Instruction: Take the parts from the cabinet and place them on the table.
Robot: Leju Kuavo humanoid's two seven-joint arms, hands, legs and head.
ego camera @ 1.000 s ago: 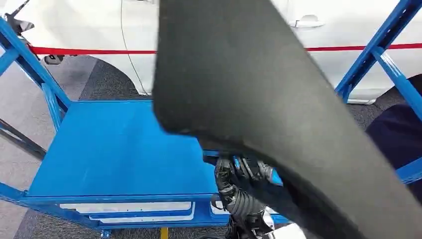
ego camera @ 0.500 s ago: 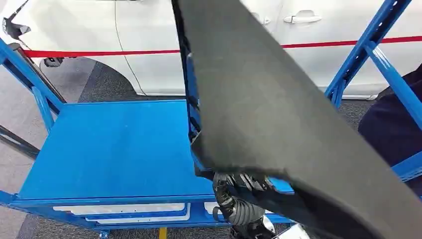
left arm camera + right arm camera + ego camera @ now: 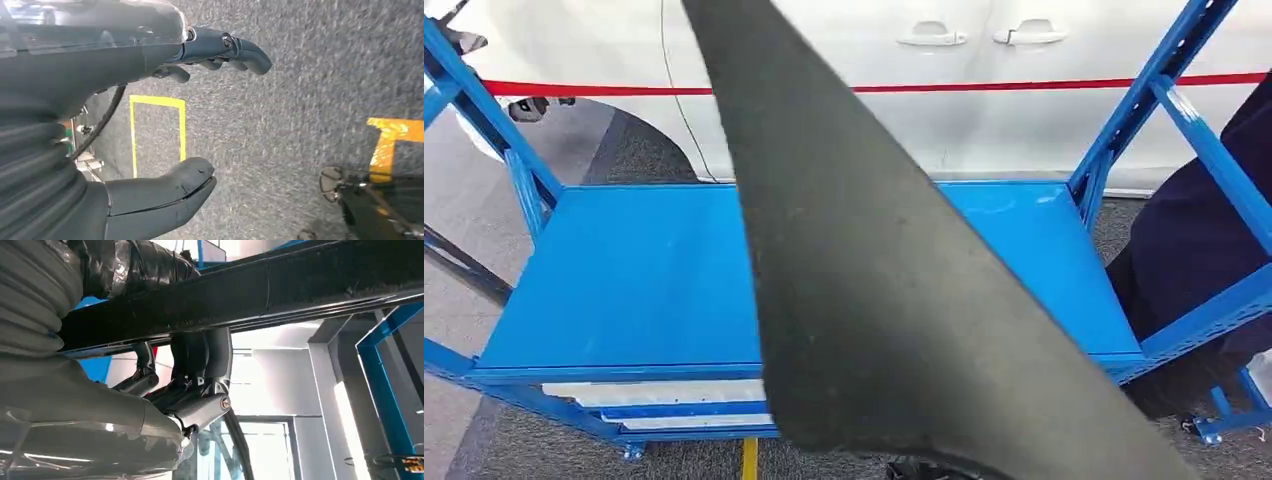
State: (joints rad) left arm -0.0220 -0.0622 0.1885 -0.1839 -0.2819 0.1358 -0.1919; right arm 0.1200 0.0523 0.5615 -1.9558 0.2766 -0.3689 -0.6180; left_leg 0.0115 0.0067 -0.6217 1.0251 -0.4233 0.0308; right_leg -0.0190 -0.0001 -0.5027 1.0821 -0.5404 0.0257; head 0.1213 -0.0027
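A large dark grey panel part point(image 3: 874, 260) rises across the middle of the head view, lifted above the blue cabinet shelf point(image 3: 624, 290) and hiding my right arm. In the right wrist view my right hand point(image 3: 185, 375) grips the edge of this black panel point(image 3: 280, 290), fingers wrapped over it. In the left wrist view my left hand point(image 3: 195, 115) hangs over grey carpet with thumb and fingers apart and nothing between them.
A blue steel rack frame point(image 3: 1144, 110) flanks the shelf on both sides. A white car point(image 3: 984, 90) with a red stripe stands behind it. A person in dark clothing point(image 3: 1194, 250) stands at the right. Yellow floor markings point(image 3: 155, 130) lie below my left hand.
The panel has swung down and leftward, its lower end now covering my right hand. The camera shifted, bringing the shelf's right half and the person more into view.
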